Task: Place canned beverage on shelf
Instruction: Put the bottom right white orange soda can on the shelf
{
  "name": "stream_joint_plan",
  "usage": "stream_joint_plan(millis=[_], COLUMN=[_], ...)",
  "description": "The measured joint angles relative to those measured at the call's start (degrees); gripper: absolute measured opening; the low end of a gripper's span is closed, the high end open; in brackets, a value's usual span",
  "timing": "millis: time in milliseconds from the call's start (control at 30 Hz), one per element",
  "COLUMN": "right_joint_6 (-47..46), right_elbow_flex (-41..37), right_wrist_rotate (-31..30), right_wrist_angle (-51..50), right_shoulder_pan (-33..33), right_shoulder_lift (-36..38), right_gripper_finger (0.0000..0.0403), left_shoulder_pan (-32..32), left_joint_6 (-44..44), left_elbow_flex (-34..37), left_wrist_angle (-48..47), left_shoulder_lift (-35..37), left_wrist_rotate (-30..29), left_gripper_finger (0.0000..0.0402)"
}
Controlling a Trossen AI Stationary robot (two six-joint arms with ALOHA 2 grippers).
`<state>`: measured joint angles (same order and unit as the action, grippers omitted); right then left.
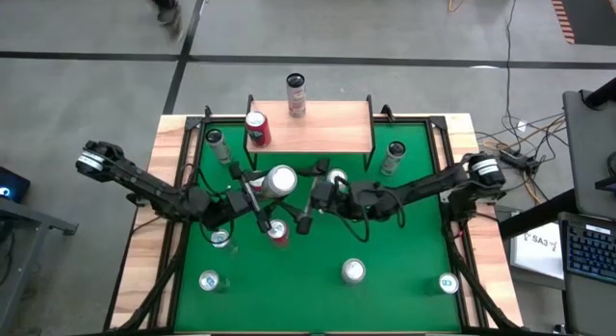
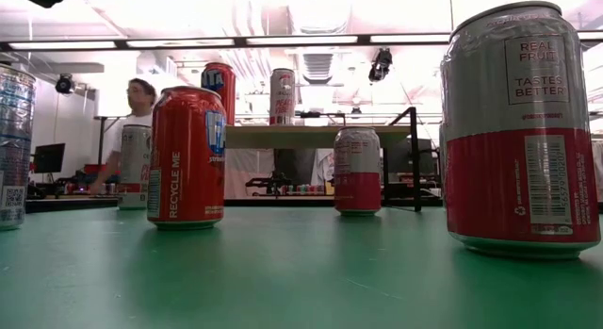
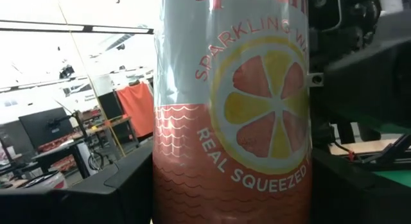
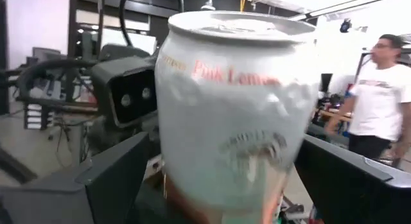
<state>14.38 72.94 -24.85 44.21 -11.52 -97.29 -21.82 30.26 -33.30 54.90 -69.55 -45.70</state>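
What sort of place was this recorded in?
Probably a robotics lab or workshop: a green table with many cans, cables across a bare floor, ceiling strip lights, and workbenches behind a person.

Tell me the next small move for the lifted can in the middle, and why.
Likely close the right gripper on the can. The can hangs raised above the green table between both arms, the left gripper seems to grip it, and the right gripper's fingers stand open on either side of it, so a handover looks ready.
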Motion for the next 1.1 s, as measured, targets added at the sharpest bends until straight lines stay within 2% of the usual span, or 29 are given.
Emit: stream_joint_plan(millis=[300,433,533,633,733,933,1100], right_joint_6=[-5.87,-6.11,-6.43,-7.17,-8.34,-8.64,-8.52], right_elbow_flex=[3.69,3.58,3.57,3.48,3.39,3.53,6.11], right_wrist_rotate=[1.51,1.48,1.37,1.28,1.27,1.26,1.15], right_wrist_angle=[-0.79,-0.86,-0.92,-1.15,-2.45,-9.24,-22.79], right_shoulder_pan=[1.69,1.69,1.69,1.69,1.7,2.13,3.1], right_shoulder_lift=[-1.89,-1.89,-1.89,-1.89,-1.7,2.39,7.53], right_gripper_finger=[0.0361,0.0322,0.0282,0.0282,0.0282,0.0282,0.0282], left_shoulder_pan=[-0.44,-0.61,-0.63,-0.63,-0.84,-1.49,-1.49], left_joint_6=[0.12,0.08,-0.45,-1.13,-1.41,-1.79,-2.45], left_elbow_flex=[0.14,0.14,0.14,0.14,0.14,0.14,0.44], left_wrist_angle=[-0.88,-0.88,-0.9,-0.68,-1.29,-1.96,-2.25], left_shoulder_lift=[-0.01,-0.01,-0.03,0.0,0.01,0.03,0.01], left_wrist_rotate=[-0.24,-0.28,-0.3,-0.19,-0.18,-0.26,-0.33], left_gripper_finger=[0.0279,0.0281,0.031,0.0332,0.0334,0.0325,0.0326])
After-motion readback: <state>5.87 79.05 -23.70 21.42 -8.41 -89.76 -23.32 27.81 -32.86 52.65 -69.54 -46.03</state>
